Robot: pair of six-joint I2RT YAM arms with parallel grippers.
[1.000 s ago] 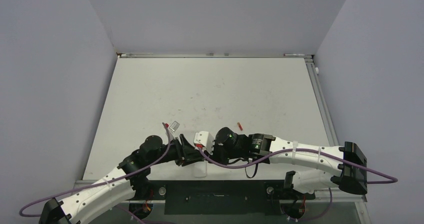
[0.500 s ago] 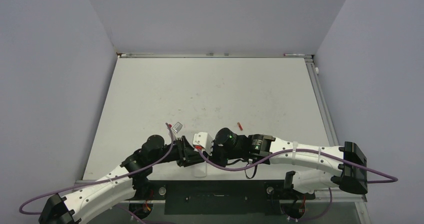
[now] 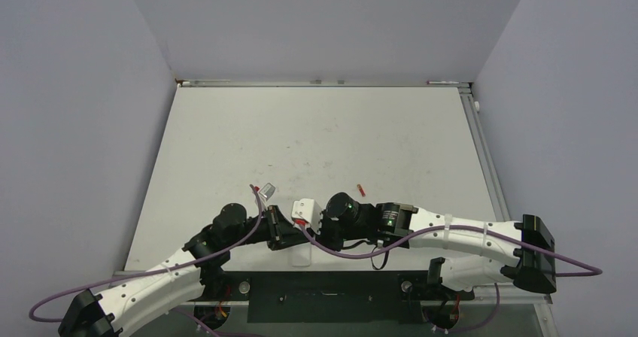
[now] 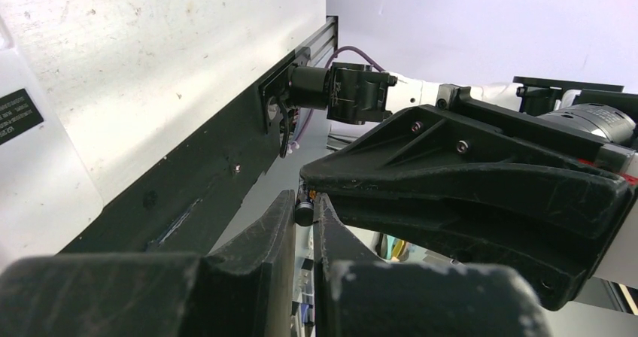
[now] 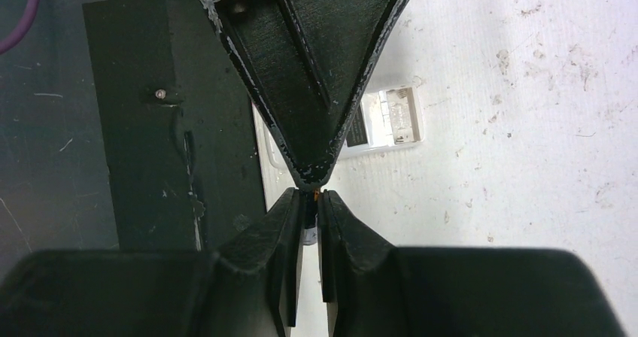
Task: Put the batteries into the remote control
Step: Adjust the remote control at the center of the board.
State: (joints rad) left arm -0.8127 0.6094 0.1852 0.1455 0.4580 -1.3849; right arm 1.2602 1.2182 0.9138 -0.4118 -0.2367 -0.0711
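Handover is how we read this step. The left gripper pinches a battery in its narrow tips. The right gripper meets it nose to nose, jaws nearly closed around something small; we cannot tell whether it grips. The remote control lies under both at the table's 6 o'clock edge. Next we need one clean release, then a tilt down toward the remote. Only the right wrist view shows what looks like its open compartment, at 1 o'clock of the fingertips. The top view hides the battery altogether.
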